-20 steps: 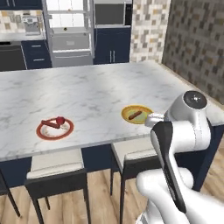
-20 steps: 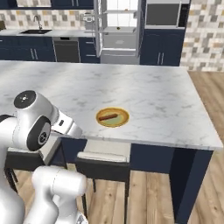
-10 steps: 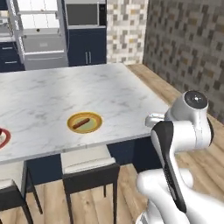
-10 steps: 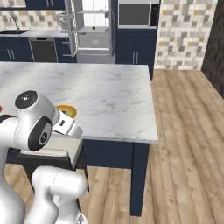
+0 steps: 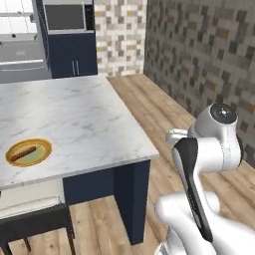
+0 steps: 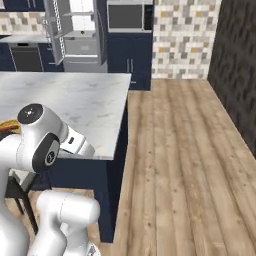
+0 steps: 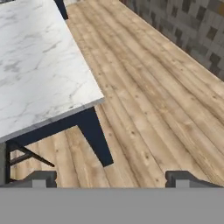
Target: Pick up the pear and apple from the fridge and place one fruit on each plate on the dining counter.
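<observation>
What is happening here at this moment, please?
The robot handles nothing right now. Its end effector is open and empty, pointing down at the wooden floor beside the corner of the dining counter. One plate with a yellow-orange rim lies on the counter with no fruit on it. The fridge stands open at the far wall, and one fruit is not yet fetched.

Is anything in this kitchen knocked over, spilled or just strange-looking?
Nothing is spilled or broken. The one thing that stands out: the fridge stands with its door open at the far wall. The yellow-rimmed plate lies flat on the dining counter with no fruit on it, and the tool is open.
</observation>
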### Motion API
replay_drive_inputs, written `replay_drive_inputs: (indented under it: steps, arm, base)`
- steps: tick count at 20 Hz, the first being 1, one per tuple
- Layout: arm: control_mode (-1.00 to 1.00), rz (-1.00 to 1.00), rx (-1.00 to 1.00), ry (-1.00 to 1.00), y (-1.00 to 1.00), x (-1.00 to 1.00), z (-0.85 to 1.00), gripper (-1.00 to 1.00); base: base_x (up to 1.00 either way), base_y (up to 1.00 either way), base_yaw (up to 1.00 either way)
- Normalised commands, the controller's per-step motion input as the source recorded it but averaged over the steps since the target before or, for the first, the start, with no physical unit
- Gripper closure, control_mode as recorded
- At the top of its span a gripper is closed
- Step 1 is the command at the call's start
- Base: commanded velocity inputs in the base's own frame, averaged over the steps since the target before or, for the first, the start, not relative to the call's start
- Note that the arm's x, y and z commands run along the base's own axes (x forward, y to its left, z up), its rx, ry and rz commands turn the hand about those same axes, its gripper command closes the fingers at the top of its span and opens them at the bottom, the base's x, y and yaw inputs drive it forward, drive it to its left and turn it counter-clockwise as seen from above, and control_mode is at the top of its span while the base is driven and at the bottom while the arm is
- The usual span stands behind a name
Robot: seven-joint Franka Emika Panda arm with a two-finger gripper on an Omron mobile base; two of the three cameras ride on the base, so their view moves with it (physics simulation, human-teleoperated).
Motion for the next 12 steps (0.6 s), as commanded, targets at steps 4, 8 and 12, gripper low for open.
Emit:
replay_drive_inputs:
  steps: [4,8,12]
  arm:
    - [1.0,0.0,0.0,0.0,0.0,0.0,0.0,-1.0]
    - [1.0,0.0,0.0,0.0,0.0,0.0,0.0,-1.0]
    - [1.0,0.0,0.0,0.0,0.0,0.0,0.0,-1.0]
  base:
    - [0.63,-0.95,-0.01]
    - [0.97,-0.73,0.0]
    - [1.0,-0.65,0.01]
